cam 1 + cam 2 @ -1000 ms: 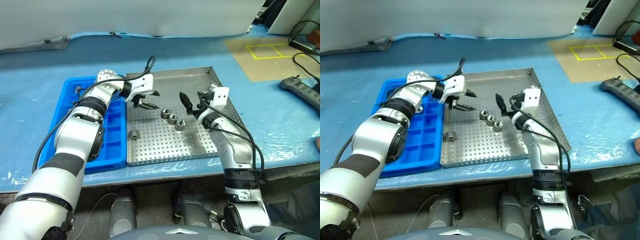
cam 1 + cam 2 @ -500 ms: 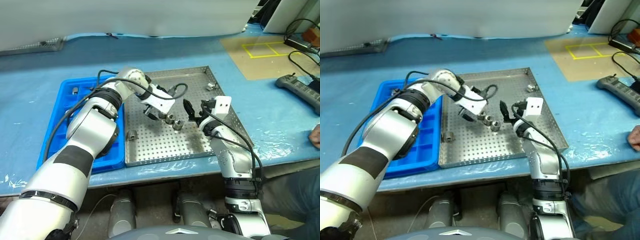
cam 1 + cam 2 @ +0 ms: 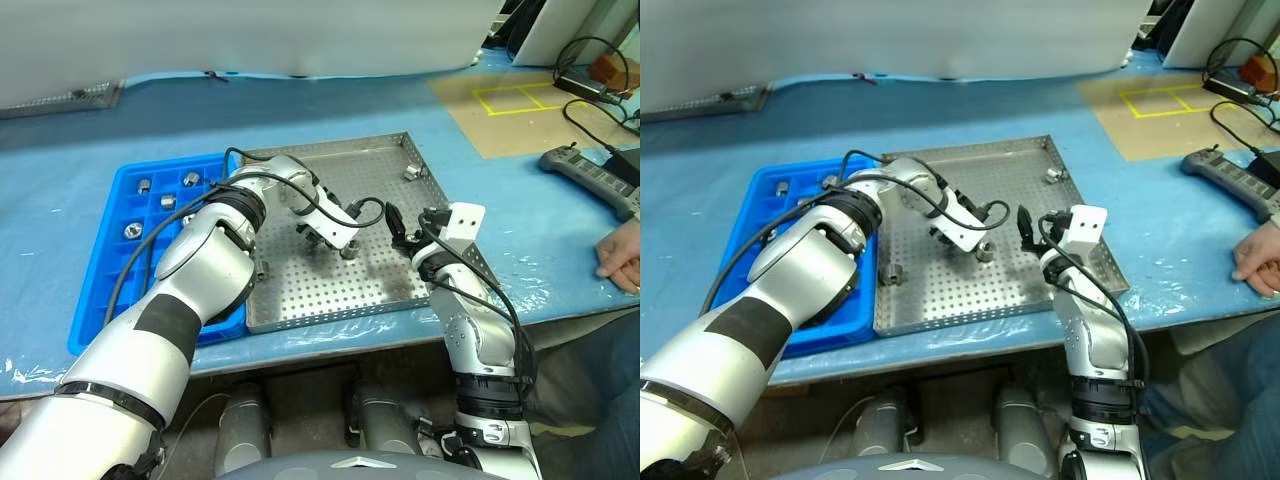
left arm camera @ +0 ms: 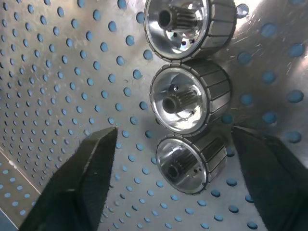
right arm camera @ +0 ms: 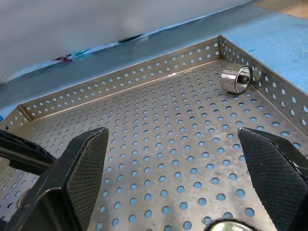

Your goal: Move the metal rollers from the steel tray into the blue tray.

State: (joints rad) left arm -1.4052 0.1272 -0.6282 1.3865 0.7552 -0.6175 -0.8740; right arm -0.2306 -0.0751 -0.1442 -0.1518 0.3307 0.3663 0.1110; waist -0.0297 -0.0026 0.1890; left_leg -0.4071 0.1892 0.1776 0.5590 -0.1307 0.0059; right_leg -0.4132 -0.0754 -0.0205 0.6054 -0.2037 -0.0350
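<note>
Steel rollers (image 4: 190, 98) sit between open left hand (image 4: 180, 178).

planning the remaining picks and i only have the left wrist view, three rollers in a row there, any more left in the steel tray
observer: Yes, two more. One roller lies by the far right corner of the steel tray, another near its left edge.
operator: ok and whats in the blue tray so far
observer: The blue tray holds at least four rollers, all in its far compartments.
</note>
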